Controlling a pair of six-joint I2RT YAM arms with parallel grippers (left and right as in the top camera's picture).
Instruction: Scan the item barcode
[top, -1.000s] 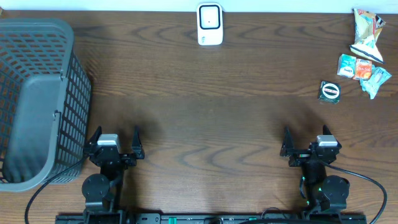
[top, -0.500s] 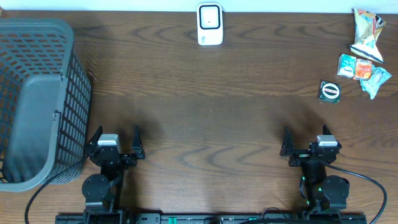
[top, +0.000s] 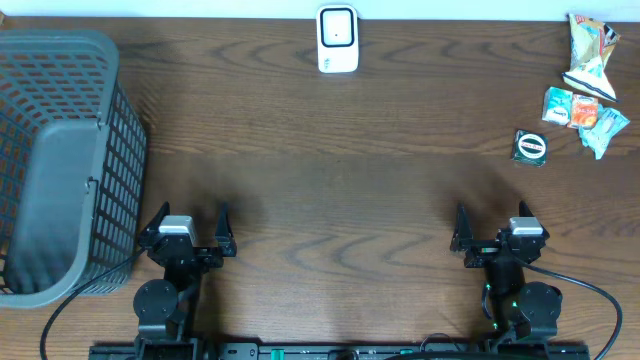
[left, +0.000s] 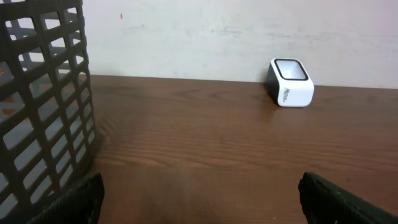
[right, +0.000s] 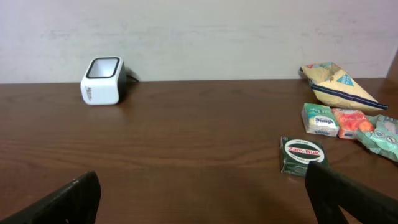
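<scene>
The left gripper (top: 191, 212) is staying put, the right gripper (top: 490, 212) too, both gaping wide. Bare table (top: 340, 170) is stretching up to the scanner, the basket (top: 120, 140) standing left of it

White scanner (top: 338, 40) far centre; snack packets (top: 585, 108) far-right

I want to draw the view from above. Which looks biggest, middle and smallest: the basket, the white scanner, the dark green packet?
1. grey basket, by far the largest
2. white scanner
3. dark green packet, a bit smaller than the scanner
</scene>
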